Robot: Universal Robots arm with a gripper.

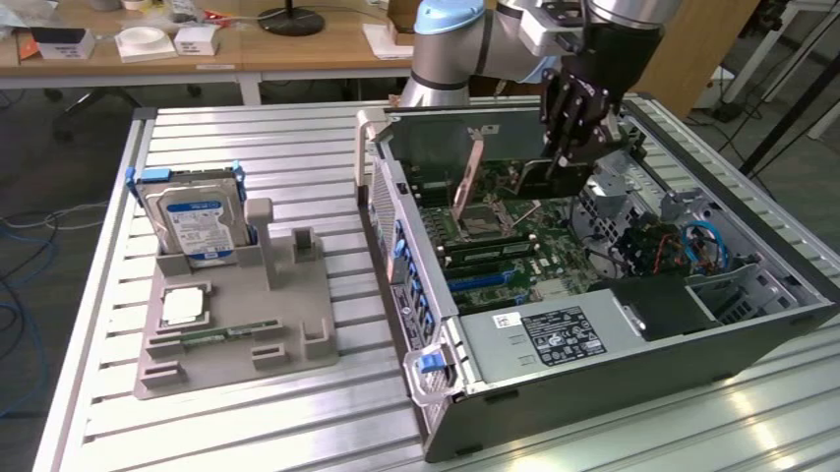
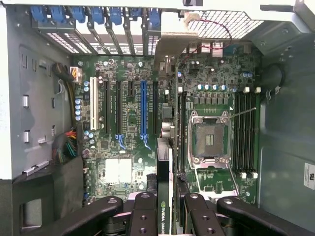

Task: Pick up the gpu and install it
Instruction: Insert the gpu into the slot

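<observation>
My gripper (image 1: 573, 147) hangs inside the open computer case (image 1: 434, 295), above the motherboard (image 1: 506, 246). It is shut on the gpu (image 1: 545, 179), a thin black card held on edge. In the wrist view the gpu (image 2: 165, 162) runs edge-on away from my gripper (image 2: 166, 214), and its silver end bracket (image 2: 170, 46) reaches toward the case's rear slot openings. A black finger (image 2: 143, 212) presses on each side of the card. The card hovers over the board just beside the blue expansion slot (image 2: 143, 108), between it and the processor socket (image 2: 210, 140). I cannot tell whether it touches a slot.
On the slatted table (image 1: 263, 147), at the exterior view's left, a grey holder (image 1: 243, 339) carries a silver hard drive (image 1: 197, 221), a processor chip (image 1: 184, 306) and a green memory stick (image 1: 216, 336). In the case, a power supply (image 1: 565, 334) and blue cables (image 1: 702, 241) lie nearby.
</observation>
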